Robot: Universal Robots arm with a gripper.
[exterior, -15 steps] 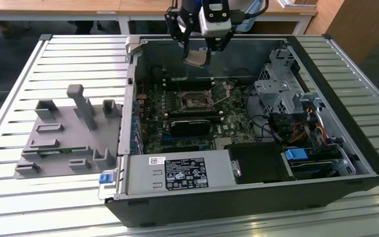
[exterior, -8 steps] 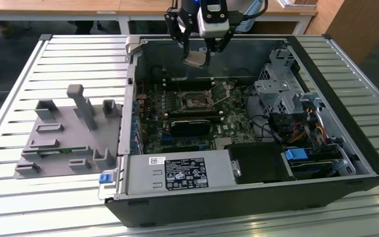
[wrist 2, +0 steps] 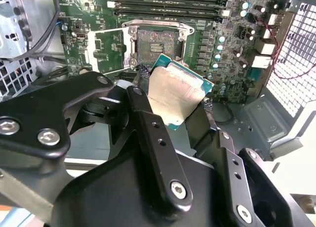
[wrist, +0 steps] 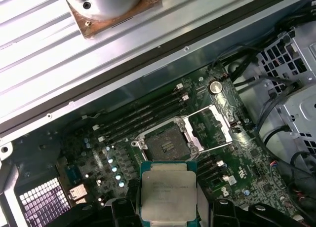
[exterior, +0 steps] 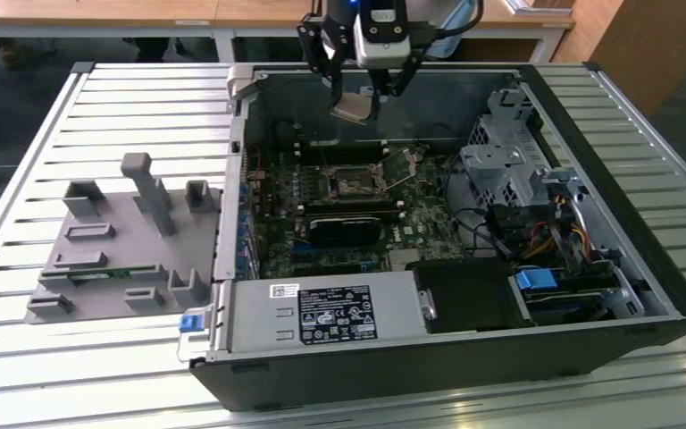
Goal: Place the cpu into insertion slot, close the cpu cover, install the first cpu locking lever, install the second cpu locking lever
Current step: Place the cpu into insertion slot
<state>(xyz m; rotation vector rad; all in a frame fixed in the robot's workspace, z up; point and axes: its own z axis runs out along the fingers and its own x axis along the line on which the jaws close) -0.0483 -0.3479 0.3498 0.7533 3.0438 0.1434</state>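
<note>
Claw [exterior: 356, 100] hangs pointing down into open case [exterior: 629, 268], clamped on cpu [exterior: 352, 112] edges. You hold cpu tilted, well above insertion slot [exterior: 350, 185]. In first wrist view, cpu cover [wrist: 212, 126] stands flipped open beside slot.

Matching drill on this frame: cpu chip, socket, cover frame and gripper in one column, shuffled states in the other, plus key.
Column one:
1. small square silvery-grey cpu
2. square dark insertion slot with a metal rim
3. thin silvery cpu cover frame
4. black gripper

Column two:
A. swung open, off the slot
B. shut on the chip
C. held in the air, not seated
D. empty and uncovered

Pairs: 1-C, 2-D, 3-A, 4-B
</note>
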